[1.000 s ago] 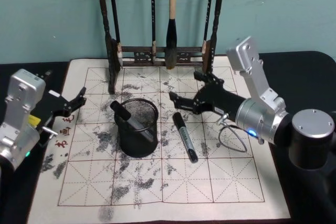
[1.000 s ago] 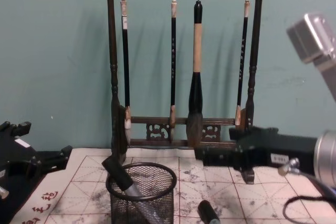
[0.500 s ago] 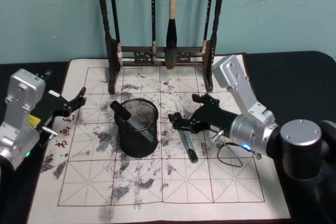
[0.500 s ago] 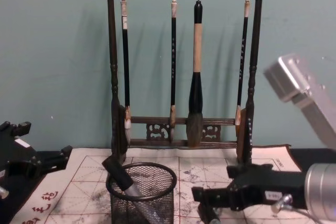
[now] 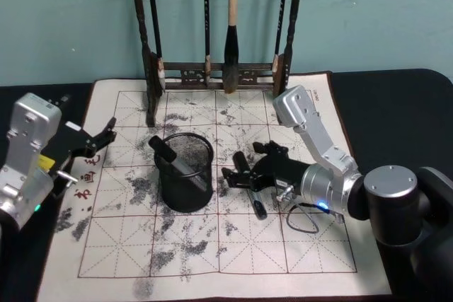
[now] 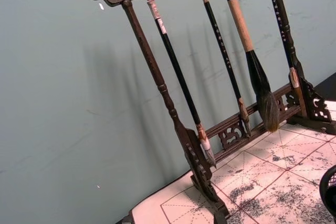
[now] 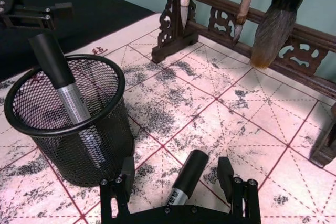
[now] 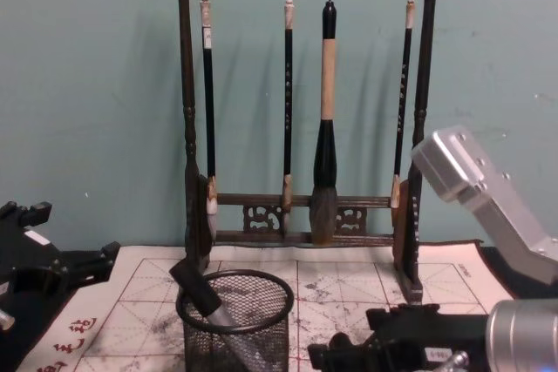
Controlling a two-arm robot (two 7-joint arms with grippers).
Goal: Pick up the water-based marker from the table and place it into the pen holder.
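Note:
The water-based marker (image 5: 258,208), black with a grey barrel, lies flat on the inked grid mat just right of the pen holder (image 5: 183,196). The holder is a black mesh cup (image 7: 31,129) with another marker (image 7: 62,83) leaning inside it. My right gripper (image 5: 243,163) is open and low over the lying marker (image 7: 185,178). One finger stands on each side of the marker's cap end, neither touching it. In the chest view the right gripper (image 8: 349,353) sits beside the holder (image 8: 234,330). My left gripper (image 5: 95,141) is parked open at the mat's left edge.
A tall dark wooden brush rack (image 5: 216,73) with several hanging brushes stands at the back of the mat (image 5: 318,245), behind the holder. A thin black cable loop (image 5: 303,218) trails from my right wrist onto the mat. Black tabletop (image 5: 403,104) surrounds the mat.
My right gripper has come down and toward me from above the mat and now straddles the lying marker. The left arm, the holder and the marker have not moved.

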